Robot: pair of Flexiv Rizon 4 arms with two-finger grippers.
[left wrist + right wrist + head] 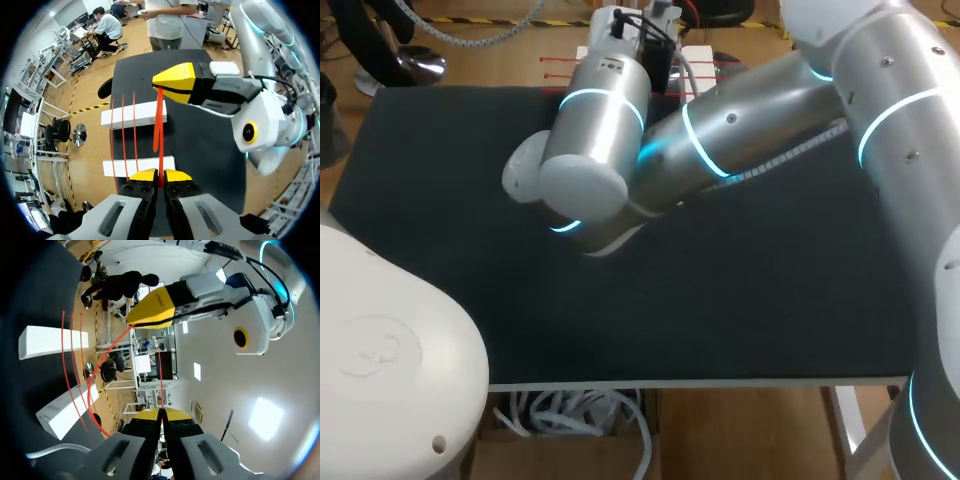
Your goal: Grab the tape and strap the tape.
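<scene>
A red strip of tape (159, 130) stretches between my two grippers above the black table (210, 150). In the left wrist view my left gripper (160, 176) is shut on the strip's near end, over a white block (137, 166). My right gripper (161, 89) is shut on the far end, above a second white block (132, 114). The right wrist view shows a free end (161, 380) rising thin from my right gripper (161, 412) and, apart from it at the left, the tape curving to my left gripper (137, 320). In the head view, arm links hide both grippers.
Other red strips (123, 135) lie across the two white blocks, seen again in the right wrist view (72, 355). In the head view the blocks (705, 62) sit at the table's far edge. My right arm (750, 125) crosses the table (720, 290) from the right.
</scene>
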